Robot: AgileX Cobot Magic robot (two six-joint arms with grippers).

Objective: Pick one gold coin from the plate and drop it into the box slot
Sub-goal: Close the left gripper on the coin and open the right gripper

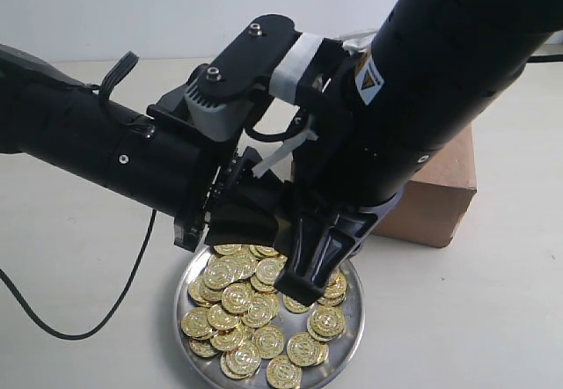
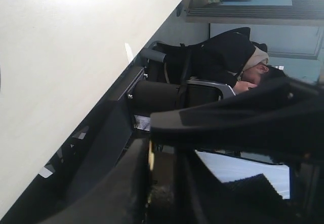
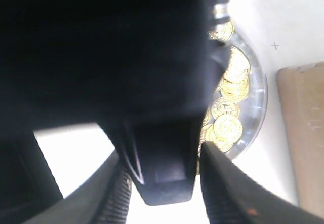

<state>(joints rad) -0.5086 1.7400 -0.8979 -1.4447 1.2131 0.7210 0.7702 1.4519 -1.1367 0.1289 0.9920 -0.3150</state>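
Observation:
The silver plate (image 1: pixel 356 323) sits at the front with several gold coins (image 1: pixel 237 299) heaped in it. Both grippers meet high above the table. My left gripper (image 1: pixel 262 220) reaches in from the left. In the left wrist view a thin gold coin edge (image 2: pixel 150 155) lies against one finger (image 2: pixel 126 183), with a dark gap beside it. My right gripper (image 1: pixel 321 257) points down at the plate. Its fingers (image 3: pixel 119 188) stand wide apart, and the dark tip of the other gripper shows between them. The brown box (image 1: pixel 440 200) stands behind on the right, its slot hidden.
The two black arms fill the middle of the exterior view and cover the box's left part. A black cable (image 1: pixel 132 275) loops over the pale table on the left. The right wrist view shows the plate rim (image 3: pixel 260 97) next to the box (image 3: pixel 304 133).

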